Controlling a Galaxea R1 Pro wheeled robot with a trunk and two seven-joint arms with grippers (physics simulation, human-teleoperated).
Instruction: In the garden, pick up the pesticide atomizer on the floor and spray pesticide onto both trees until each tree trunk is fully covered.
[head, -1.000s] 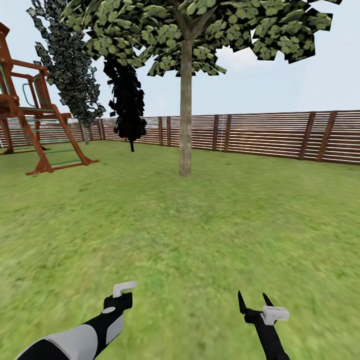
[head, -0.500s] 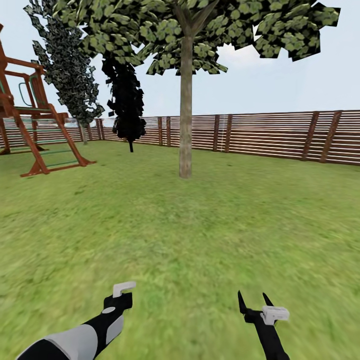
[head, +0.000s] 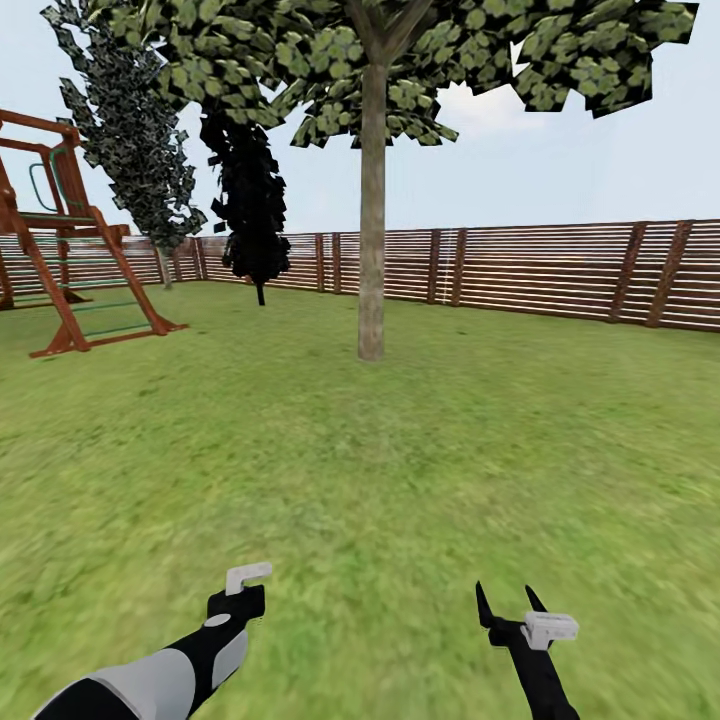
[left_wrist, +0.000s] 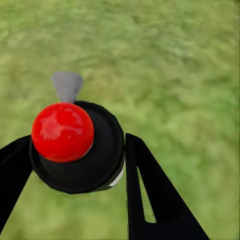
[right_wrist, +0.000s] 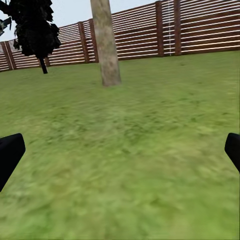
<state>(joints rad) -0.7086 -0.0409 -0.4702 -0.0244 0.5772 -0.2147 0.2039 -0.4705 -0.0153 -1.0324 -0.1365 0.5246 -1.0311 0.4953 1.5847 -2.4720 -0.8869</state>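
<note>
Between the fingers of the left gripper (left_wrist: 75, 165) the pesticide atomizer (left_wrist: 75, 145) is clamped over open grass (head: 400, 470), the right gripper (head: 510, 600) is spread empty, and the tree trunk (head: 372, 210) is well ahead near the fence (head: 560, 270).

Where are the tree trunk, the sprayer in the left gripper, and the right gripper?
tree trunk (head: 371, 230): head view, midway up the grey-brown column.
sprayer (left_wrist: 75, 147): left wrist view, on its black body beside the red knob.
right gripper (head: 510, 603): head view, between its two spread black fingertips.
</note>
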